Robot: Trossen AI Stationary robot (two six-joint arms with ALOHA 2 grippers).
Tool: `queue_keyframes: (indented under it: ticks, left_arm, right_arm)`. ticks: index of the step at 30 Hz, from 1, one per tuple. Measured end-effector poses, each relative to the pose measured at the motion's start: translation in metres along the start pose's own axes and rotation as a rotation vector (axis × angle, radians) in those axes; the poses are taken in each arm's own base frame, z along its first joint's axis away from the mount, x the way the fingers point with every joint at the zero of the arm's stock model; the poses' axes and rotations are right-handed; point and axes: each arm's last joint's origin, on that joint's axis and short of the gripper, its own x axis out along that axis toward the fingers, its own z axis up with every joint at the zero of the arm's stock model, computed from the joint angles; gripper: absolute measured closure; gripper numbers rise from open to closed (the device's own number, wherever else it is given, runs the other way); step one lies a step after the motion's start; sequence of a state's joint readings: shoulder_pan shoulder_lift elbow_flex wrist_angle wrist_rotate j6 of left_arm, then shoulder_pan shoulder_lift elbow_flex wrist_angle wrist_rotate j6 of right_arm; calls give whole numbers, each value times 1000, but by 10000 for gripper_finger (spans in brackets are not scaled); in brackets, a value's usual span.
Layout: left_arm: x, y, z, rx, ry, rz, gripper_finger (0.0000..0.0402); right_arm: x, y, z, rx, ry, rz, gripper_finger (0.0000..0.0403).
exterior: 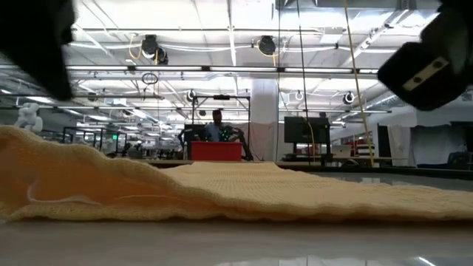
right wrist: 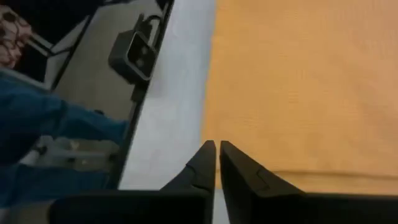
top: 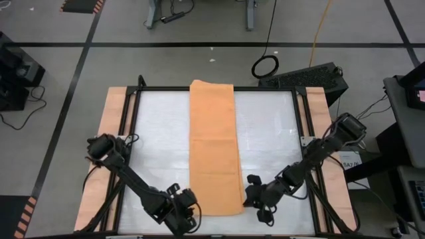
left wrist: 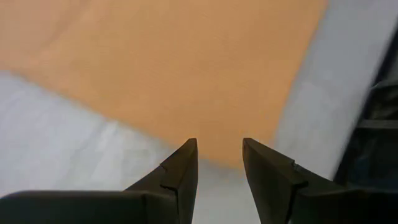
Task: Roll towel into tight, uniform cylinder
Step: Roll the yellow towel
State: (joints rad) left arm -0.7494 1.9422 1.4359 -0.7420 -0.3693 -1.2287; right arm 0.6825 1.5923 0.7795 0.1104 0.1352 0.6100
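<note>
The orange-tan towel [top: 214, 146] lies flat on the white table [top: 279, 133] as a long strip running from the far edge to near the near edge. It also shows in the low view [exterior: 244, 188]. My left gripper [top: 188, 203] is open and stands by the towel's near left corner [left wrist: 249, 149], which shows just beyond its fingertips. My right gripper [top: 247, 194] is shut, with its tips at the towel's right long edge [right wrist: 210, 134] close to the near end. I see no tag. My right gripper's shut fingertips [right wrist: 211, 149] stand right at the towel's right long edge near its near end, coming from the table's right side. I cannot tell whether they touch the cloth. My left gripper touches nothing.
A black frame [top: 212, 88] borders the white table top, with wooden strips [top: 113, 133] on either side. A black camera block [right wrist: 134, 55] sits by the table's edge in the right wrist view. A person [exterior: 216, 124] stands far off in the room.
</note>
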Motion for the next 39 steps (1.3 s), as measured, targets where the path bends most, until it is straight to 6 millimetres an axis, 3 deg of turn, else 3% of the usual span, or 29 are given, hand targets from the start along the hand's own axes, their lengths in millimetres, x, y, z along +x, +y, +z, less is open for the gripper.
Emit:
queue_keyframes:
  ticks: [5, 9, 14, 16, 19, 27, 39]
  left_arm:
    - [5, 0, -8, 39, 88, -48, 269]
    - [1, -13, -16, 179, 151, -202, 269]
    - [-5, -19, -27, 596, 21, -212, 269]
    - [-8, -20, -31, 811, -49, -181, 269]
    - [-8, -20, -35, 970, -96, -146, 269]
    - [16, 5, -46, 1074, -41, -50, 259]
    - [16, -2, -43, 1233, -128, -99, 150]
  right_arm:
    - [5, -10, -7, -8, 65, -4, 398]
    - [3, -5, -6, 38, 94, 88, 400]
    - [-1, 13, -14, -12, 119, 185, 391]
    - [-2, 18, -19, -111, 108, 180, 375]
    - [-3, 22, -22, -307, 59, 140, 339]
    - [7, 8, -18, -508, 11, -19, 229]
    - [14, 2, -22, -835, 62, -28, 246]
